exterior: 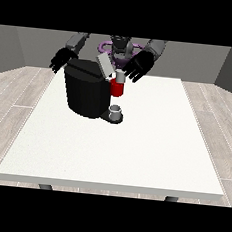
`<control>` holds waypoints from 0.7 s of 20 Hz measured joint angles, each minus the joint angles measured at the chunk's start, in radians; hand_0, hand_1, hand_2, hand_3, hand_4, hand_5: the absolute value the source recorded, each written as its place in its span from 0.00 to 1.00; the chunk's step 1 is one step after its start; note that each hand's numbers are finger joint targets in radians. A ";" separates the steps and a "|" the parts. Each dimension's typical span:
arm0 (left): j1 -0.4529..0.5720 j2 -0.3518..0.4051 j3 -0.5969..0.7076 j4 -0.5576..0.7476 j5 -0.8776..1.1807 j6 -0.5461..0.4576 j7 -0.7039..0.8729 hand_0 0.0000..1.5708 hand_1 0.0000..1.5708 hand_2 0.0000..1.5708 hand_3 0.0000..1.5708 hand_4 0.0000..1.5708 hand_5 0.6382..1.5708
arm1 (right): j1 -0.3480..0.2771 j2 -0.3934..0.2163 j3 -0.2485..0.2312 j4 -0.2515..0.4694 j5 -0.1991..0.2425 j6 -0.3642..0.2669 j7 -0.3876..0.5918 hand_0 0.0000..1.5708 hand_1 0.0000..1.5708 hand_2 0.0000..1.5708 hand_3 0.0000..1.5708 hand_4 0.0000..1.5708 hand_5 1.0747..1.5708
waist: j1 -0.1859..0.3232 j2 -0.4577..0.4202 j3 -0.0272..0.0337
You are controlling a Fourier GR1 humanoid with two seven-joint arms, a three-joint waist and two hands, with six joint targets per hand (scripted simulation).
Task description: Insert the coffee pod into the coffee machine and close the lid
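The black coffee machine (85,92) stands on the white table (134,155), left of the middle. Its light grey lid (104,65) is tilted up and open. A small pale coffee pod (120,77) sits upright at the top of the machine's red pod holder (117,88). The hand at the view's right (139,66) hovers just right of and above the pod, fingers spread and pointing down; whether it touches the pod is unclear. The hand at the view's left (61,60) hangs by the machine's back left corner with relaxed fingers, holding nothing.
A small grey cup (116,111) stands on the machine's drip tray under the red holder. The table's front edge (111,187) lies far from the hands.
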 measured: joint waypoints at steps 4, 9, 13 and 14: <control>-0.006 -0.032 -0.015 -0.007 -0.011 0.001 0.004 0.77 0.77 0.80 0.76 0.32 1.00 | -0.015 -0.003 -0.017 0.016 -0.005 -0.007 -0.012 0.00 0.00 0.00 0.00 0.34 1.00 | 0.015 0.005 0.0001; -0.009 -0.046 -0.018 -0.005 -0.017 -0.001 0.002 0.77 0.77 0.81 0.76 0.32 1.00 | 0.006 0.009 -0.009 0.024 0.001 -0.014 -0.030 0.00 0.00 0.00 0.00 0.29 1.00 | 0.018 0.002 0.0000; -0.017 -0.052 -0.016 -0.002 -0.020 -0.003 0.006 0.75 0.75 0.81 0.77 0.33 1.00 | 0.000 0.005 -0.021 0.034 -0.010 -0.009 -0.047 0.00 0.00 0.00 0.00 0.29 1.00 | 0.019 0.011 -0.0001; -0.014 -0.050 -0.018 -0.003 -0.023 -0.004 0.000 0.74 0.74 0.79 0.75 0.32 1.00 | 0.008 0.012 -0.016 0.036 -0.006 -0.014 -0.056 0.00 0.00 0.00 0.00 0.28 1.00 | 0.022 0.012 0.0001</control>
